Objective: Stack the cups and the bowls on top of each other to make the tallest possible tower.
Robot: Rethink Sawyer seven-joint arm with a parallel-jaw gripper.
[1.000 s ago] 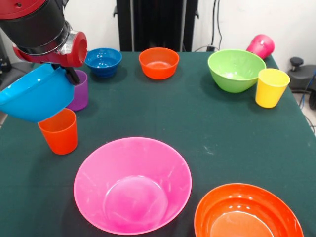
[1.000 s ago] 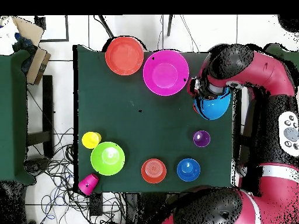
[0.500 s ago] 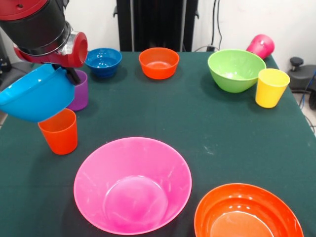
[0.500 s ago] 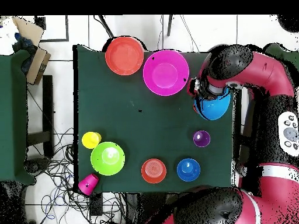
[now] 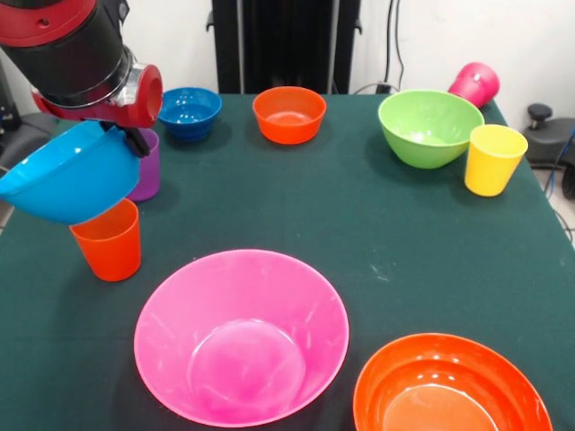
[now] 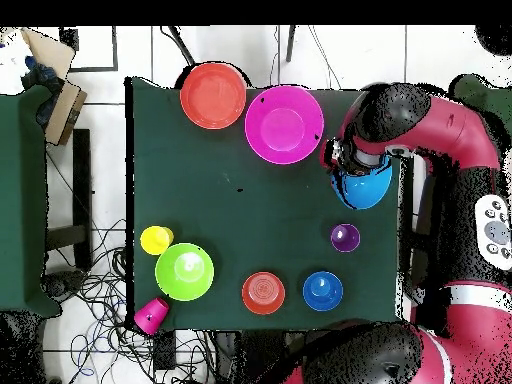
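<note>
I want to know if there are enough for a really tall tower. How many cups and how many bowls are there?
Cups: 4 – orange cup, purple cup, yellow cup, magenta cup lying tipped over.
Bowls: 6 – big pink bowl, big orange bowl, lime bowl, small orange bowl, small blue bowl, lifted blue bowl.
Total: 10

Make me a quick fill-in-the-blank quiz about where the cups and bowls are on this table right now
1. The gripper holds the medium blue bowl, tilted, above the ____ cup.
2. The magenta cup lies on its ____ at the table's edge.
3. The yellow cup stands beside the ____ green bowl.

Missing words: orange; side; lime
</note>
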